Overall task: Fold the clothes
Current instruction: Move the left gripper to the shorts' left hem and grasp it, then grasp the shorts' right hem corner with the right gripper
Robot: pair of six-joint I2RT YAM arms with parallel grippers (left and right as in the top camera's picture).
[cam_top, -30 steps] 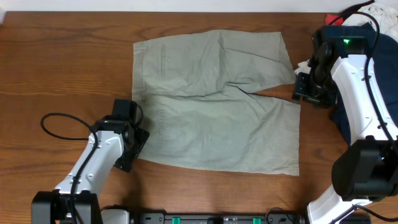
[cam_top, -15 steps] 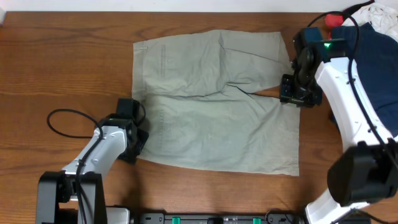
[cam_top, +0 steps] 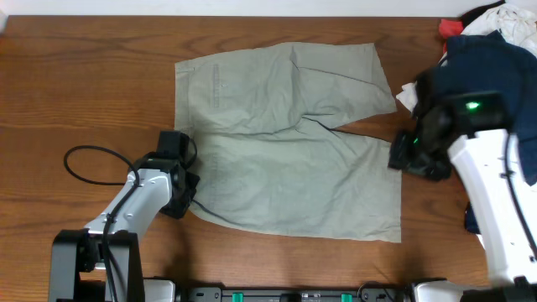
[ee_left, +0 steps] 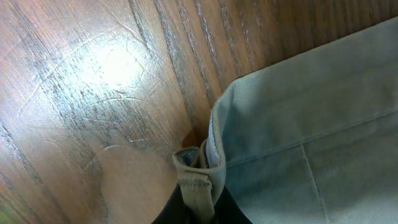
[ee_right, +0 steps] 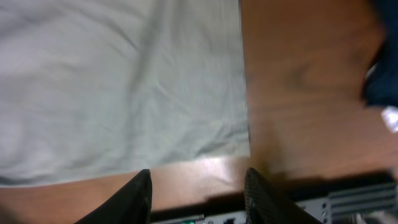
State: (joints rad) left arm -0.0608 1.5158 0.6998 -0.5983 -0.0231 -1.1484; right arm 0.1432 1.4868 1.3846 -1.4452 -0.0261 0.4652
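Overhead: the shorts [cam_top: 285, 143] lie spread flat mid-tabletop [cam_top: 84, 75], waistband to the left, both legs to the right. My left arm [cam_top: 138, 197] reaches the near waistband corner, but its housing covers the contact itself. A black cable [cam_top: 80, 164] loops just beside it.

The left wrist view fills that gap. My left jaws are closed on the waistband corner, the hem bunched and doubled between the dark fingertips [ee_left: 231, 214]. Only the tips show, cut off by the bottom edge.

Overhead, my right arm [cam_top: 478, 168] sits just beside the hem of the near leg, and from above I cannot read the gap.

The right wrist view, soft and blurred, settles it. My right jaws stand apart, holding nothing, with bare wood between them just past the leg's corner.

Far right, overhead: a navy garment [cam_top: 495, 67] partly under my arm, a white cloth [cam_top: 503, 15] and a red cloth [cam_top: 449, 28], all cropped by the frame.
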